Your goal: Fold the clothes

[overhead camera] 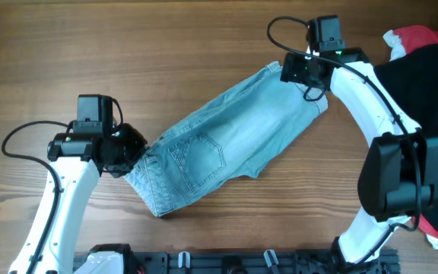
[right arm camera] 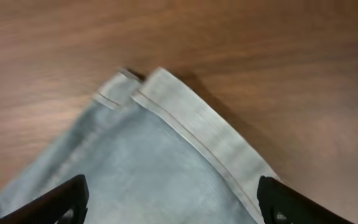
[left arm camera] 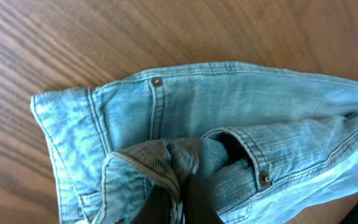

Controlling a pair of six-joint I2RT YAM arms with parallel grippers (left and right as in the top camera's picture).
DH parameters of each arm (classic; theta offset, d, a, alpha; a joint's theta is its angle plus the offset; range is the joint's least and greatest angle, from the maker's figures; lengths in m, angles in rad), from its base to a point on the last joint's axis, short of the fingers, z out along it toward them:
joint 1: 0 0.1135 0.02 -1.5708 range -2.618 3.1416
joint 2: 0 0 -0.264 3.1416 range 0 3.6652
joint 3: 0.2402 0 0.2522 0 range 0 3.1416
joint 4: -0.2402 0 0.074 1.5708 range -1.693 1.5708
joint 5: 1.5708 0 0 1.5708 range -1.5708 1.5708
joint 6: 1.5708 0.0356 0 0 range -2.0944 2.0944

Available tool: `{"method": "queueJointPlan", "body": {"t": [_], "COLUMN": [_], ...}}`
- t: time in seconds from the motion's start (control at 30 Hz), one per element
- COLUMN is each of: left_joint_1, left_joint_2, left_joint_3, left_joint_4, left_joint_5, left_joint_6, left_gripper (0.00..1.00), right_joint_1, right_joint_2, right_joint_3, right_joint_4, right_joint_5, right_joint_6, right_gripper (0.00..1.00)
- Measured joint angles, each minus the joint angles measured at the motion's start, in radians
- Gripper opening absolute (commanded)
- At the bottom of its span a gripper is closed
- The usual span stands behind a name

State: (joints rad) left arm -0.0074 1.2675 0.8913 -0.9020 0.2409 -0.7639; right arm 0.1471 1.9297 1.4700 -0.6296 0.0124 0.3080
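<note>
Well, the light blue faded denim shorts (overhead camera: 219, 148) lie slantwise across the middle of the brown wooden table (overhead camera: 67, 46), back pocket up, apparently already doubled leg over leg. The left gripper (overhead camera: 131, 148) is at the waistband end, clamped on a bunch of denim; its wrist view shows cloth puckered between the fingers. The right gripper (right arm camera: 173, 208) hovers over the cuffed hem at the far end, spread wide and holding nothing. A large black garment (overhead camera: 432, 84) sits off to the right, apart. I'd call this the set-up for the crosswise fold: the right gripper needs to drop, pinch that cuff, then carry it toward the waistband.
</note>
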Motion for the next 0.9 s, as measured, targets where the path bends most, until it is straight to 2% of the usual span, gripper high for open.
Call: {"method": "queueJointPlan", "body": {"t": [0.1, 0.2, 0.37, 0.53, 0.63, 0.73, 0.9], "left_joint_1": [0.000, 0.000, 0.000, 0.000, 0.000, 0.000, 0.000], "left_joint_2": [0.000, 0.000, 0.000, -0.003, -0.003, -0.003, -0.003], "left_joint_3": [0.000, 0.000, 0.000, -0.052, -0.109, -0.135, -0.135], "left_joint_4": [-0.038, -0.154, -0.277, -0.297, -0.300, -0.308, -0.333], "left_joint_5": [0.000, 0.001, -0.012, -0.019, -0.023, -0.023, -0.014], "left_joint_6": [-0.002, -0.002, -0.002, -0.002, -0.002, -0.002, -0.002], "left_gripper": [0.04, 0.04, 0.04, 0.04, 0.04, 0.04, 0.04], "right_joint_1": [0.000, 0.000, 0.007, 0.051, 0.067, 0.068, 0.125], "right_joint_2": [0.067, 0.133, 0.159, 0.179, 0.182, 0.185, 0.211], "right_joint_3": [0.000, 0.000, 0.000, 0.000, 0.000, 0.000, 0.000], "right_joint_4": [0.086, 0.159, 0.258, 0.286, 0.339, 0.385, 0.408], "right_joint_5": [-0.081, -0.155, -0.241, -0.268, -0.270, -0.270, -0.266], "right_joint_6": [0.000, 0.006, 0.007, -0.045, -0.071, -0.110, -0.260], "right_gripper": [0.83, 0.79, 0.76, 0.76, 0.69, 0.67, 0.67]}}
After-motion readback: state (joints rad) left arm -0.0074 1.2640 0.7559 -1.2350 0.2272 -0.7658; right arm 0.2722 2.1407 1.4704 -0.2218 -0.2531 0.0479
